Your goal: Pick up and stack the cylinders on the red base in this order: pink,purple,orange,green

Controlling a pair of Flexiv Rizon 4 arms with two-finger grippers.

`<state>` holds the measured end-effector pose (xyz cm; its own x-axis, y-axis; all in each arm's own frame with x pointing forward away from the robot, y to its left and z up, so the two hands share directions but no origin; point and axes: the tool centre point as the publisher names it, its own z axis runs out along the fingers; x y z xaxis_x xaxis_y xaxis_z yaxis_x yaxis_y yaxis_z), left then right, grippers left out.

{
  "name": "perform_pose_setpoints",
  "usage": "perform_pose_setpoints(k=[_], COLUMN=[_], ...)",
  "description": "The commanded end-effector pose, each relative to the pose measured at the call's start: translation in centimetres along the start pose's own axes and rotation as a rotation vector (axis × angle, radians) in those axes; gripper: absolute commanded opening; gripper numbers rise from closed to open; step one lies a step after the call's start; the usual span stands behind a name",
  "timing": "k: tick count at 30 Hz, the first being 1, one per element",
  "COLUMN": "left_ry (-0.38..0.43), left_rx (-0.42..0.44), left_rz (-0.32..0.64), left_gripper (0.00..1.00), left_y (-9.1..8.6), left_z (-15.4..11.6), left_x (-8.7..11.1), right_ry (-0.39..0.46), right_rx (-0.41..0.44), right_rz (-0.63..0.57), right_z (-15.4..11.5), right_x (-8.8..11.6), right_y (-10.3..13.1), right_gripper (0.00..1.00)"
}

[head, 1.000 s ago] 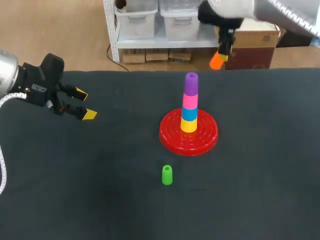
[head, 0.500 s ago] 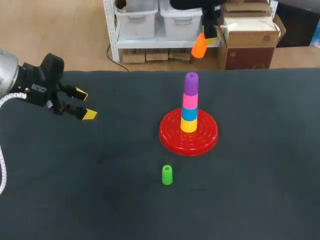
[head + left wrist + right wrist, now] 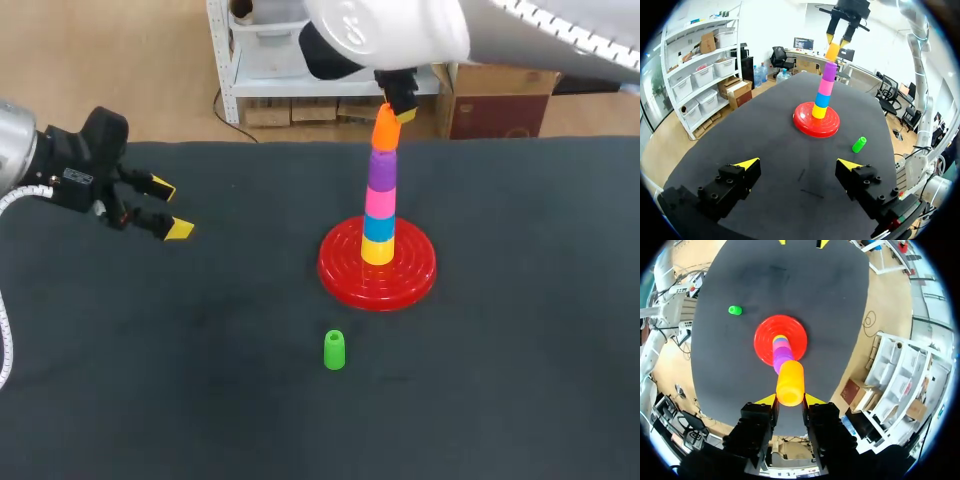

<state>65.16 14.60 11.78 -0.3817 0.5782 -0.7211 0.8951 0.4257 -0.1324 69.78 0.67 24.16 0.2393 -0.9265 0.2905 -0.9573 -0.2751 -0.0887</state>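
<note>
— Orange cylinder (image 3: 385,128)?
— Clamped in right jaws, tilted slightly off upright, just above purple cylinder (image 3: 381,172) topping the stack on the base (image 3: 345,272).
— Left jaws?
— Spread, empty, above counter (image 3: 200,390), well apart.

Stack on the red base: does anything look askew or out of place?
Nothing is askew: the stack stands straight on the red base. Oddly, a yellow cylinder and a blue cylinder sit beneath the pink cylinder.

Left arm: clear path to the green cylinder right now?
Probably yes: the left end effector is open and empty, the green cylinder sits alone on the table, and the right end effector is up at the stack.
</note>
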Motion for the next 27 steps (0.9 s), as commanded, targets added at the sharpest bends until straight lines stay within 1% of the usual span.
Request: perform_pose_setpoints(k=[1, 14, 19, 27], left_ry=[-0.002, -0.002, -0.002, -0.002], left_rx=[0.0, 0.0, 0.0, 0.0], left_rz=[0.001, 0.001, 0.001, 0.001], left_gripper=[1.0, 1.0, 1.0, 1.0], left_y=[0.0, 0.0, 0.0, 0.0], left_z=[0.0, 0.0, 0.0, 0.0], left_x=[0.1, 0.1, 0.1, 0.1], right_ry=[0.007, 0.02, 0.02, 0.018], right_rx=[-0.043, -0.088, -0.092, -0.105], right_rz=[-0.017, -0.074, -0.096, -0.078], right_z=[0.0, 0.6, 0.4, 0.6], right_x=[-0.3, -1.0, -1.3, -0.9], right_y=[-0.8, -1.5, -0.9, 0.5], right_gripper=[0.0, 0.0, 0.0, 0.0])
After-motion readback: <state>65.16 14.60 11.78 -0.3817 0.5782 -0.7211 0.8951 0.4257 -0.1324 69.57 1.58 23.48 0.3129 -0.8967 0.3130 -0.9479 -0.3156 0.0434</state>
